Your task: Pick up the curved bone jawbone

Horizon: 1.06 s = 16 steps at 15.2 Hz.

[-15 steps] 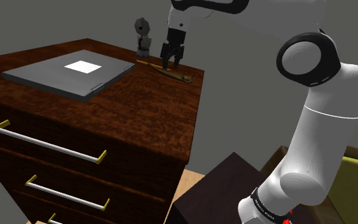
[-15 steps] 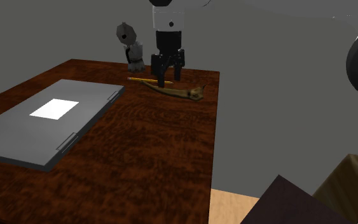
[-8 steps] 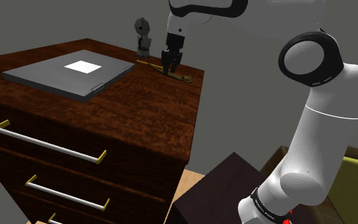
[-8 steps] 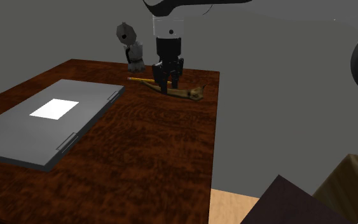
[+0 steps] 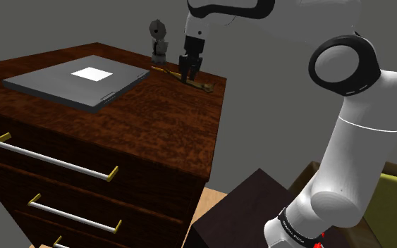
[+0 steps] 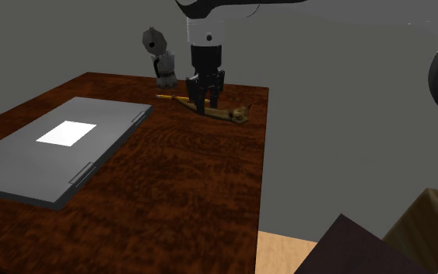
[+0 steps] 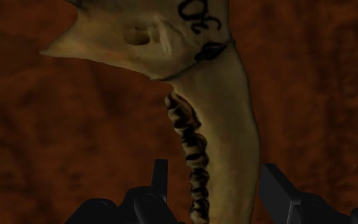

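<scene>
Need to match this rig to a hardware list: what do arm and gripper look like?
The arm has white rounded links with dark ring joints and a black lettered band near its base. The gripper is all black, with two slim fingers.

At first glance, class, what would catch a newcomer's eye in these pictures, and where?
The black claw stands over a tan jawbone near the dark wooden dresser's far edge. A closed grey laptop with a white square lies toward the second exterior view's left.
</scene>
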{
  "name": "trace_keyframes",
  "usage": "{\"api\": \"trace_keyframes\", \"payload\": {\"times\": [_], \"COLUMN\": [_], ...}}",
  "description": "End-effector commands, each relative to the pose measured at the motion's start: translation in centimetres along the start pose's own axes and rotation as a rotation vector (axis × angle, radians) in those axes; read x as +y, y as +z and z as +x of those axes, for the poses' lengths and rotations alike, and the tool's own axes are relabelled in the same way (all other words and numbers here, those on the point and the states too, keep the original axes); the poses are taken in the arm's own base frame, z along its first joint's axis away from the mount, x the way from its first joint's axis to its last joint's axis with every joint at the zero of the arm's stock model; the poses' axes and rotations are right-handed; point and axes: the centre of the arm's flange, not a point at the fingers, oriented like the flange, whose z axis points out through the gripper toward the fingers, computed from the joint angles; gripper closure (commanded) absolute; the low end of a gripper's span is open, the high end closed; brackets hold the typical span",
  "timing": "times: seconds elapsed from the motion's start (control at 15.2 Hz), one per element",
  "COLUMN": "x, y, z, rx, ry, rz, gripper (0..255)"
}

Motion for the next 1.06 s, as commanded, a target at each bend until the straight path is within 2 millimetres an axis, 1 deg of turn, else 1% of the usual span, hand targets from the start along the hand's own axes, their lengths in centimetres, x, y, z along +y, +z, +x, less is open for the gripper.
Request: {"api": "trace_keyframes", "payload": {"times": [0.0,0.86,0.99], "x": [-0.1,-0.9,-1.0], "y": [-0.8,-7.6,-7.7], "z": [0.0,-0.5,-0.5], "rx": [0.000,0.000,0.000], "ry": [0.000,0.000,0.000], "rz": [0.000,0.000,0.000], "gripper": [255,255,255]}}
